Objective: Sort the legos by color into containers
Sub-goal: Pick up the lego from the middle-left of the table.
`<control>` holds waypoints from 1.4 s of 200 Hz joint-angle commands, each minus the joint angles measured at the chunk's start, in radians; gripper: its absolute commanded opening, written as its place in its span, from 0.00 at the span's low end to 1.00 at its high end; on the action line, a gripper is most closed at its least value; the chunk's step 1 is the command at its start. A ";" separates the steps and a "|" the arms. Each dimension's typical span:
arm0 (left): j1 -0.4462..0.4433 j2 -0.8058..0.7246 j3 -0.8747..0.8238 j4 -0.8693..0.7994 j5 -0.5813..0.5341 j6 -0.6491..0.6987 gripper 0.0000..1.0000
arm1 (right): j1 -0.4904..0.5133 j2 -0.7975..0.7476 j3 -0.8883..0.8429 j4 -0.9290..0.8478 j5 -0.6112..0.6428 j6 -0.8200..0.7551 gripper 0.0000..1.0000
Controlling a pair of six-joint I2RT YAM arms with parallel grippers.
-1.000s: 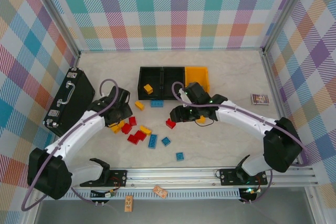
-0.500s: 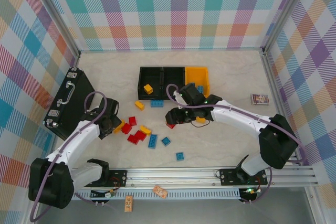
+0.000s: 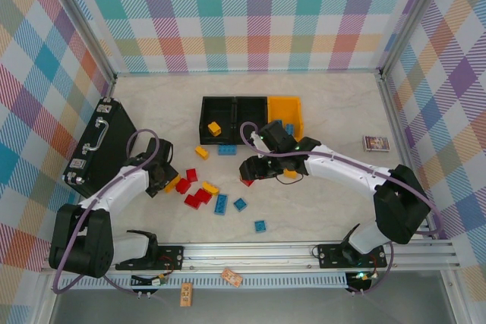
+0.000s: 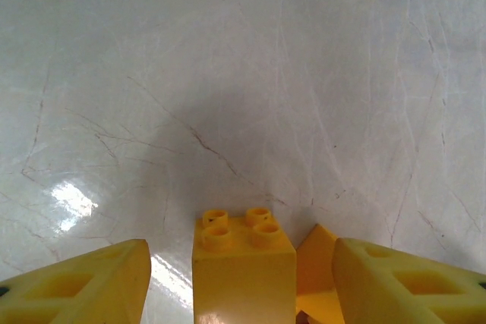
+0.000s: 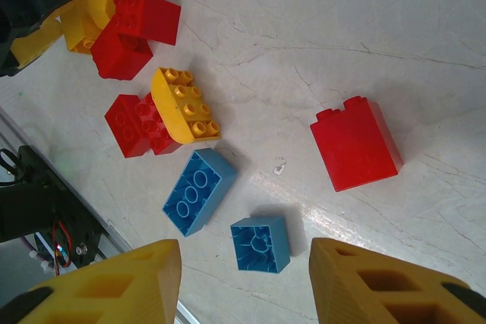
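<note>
Loose legos lie on the table: red (image 3: 191,175), yellow (image 3: 209,187) and blue (image 3: 220,203) bricks. My left gripper (image 3: 163,180) is at the pile's left end. Its jaws stand open around a yellow brick (image 4: 243,263), with a gap on each side. My right gripper (image 3: 254,168) hangs open above the table by a red brick (image 3: 247,180). Below it lie a small blue brick (image 5: 260,243), a longer blue brick (image 5: 199,191) and the red brick (image 5: 355,143). Two black bins (image 3: 203,117) (image 3: 252,102) and a yellow-orange bin (image 3: 285,105) stand in a row behind. The left black bin holds a yellow brick (image 3: 215,128).
A black briefcase (image 3: 99,146) lies at the left, close to my left arm. A small picture card (image 3: 376,143) lies at the right. More bricks sit in front of the bins, yellow (image 3: 201,152) and blue (image 3: 226,149). A blue brick (image 3: 260,226) lies nearer the front rail.
My left arm has come down at the left end of the pile. My right gripper has shifted slightly left, over the red brick.
</note>
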 commanded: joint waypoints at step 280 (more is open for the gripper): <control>-0.045 0.091 0.340 -0.135 0.116 0.140 0.25 | -0.002 -0.014 0.027 0.016 0.049 0.007 0.48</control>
